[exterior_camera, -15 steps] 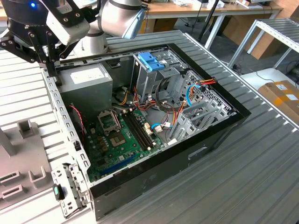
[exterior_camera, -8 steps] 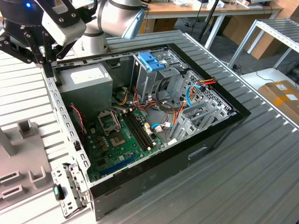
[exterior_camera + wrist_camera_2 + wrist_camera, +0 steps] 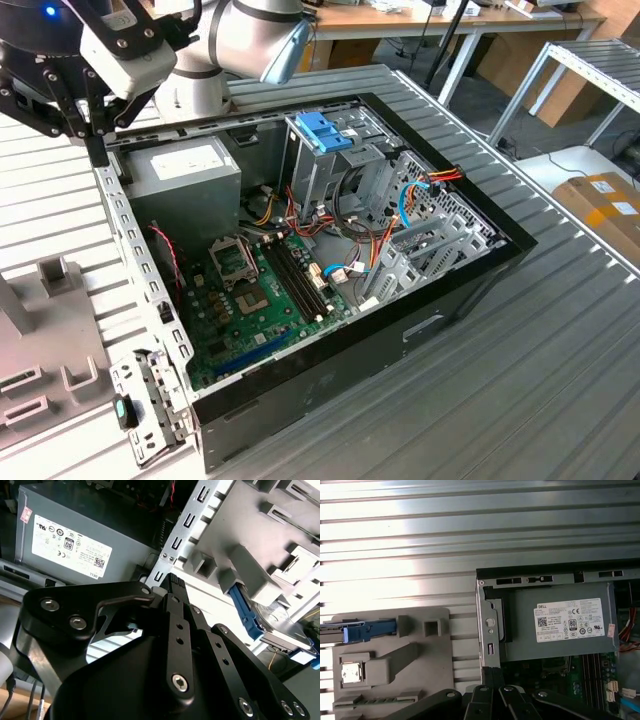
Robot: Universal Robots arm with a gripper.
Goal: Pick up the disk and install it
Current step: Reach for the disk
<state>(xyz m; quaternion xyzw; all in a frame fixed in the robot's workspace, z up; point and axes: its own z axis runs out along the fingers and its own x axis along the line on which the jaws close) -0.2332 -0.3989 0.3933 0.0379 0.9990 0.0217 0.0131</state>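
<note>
Right now poised over the case rim beside the power supply (image 3: 75, 545) — claw (image 3: 172, 582) pinched closed, gripping nothing. Out past the power supply, beyond the case wall: disk (image 3: 280, 625) slotted into a grey holder (image 3: 390, 665) on the ribbed bench (image 3: 470, 520), blue bracket (image 3: 370, 631) along its edge, well apart from the claw.

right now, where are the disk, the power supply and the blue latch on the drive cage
disk (image 3: 370, 630): first wrist view, on its blue bracket
power supply (image 3: 185, 168): exterior view, on its top face
blue latch (image 3: 325, 131): exterior view, middle of the latch
</note>
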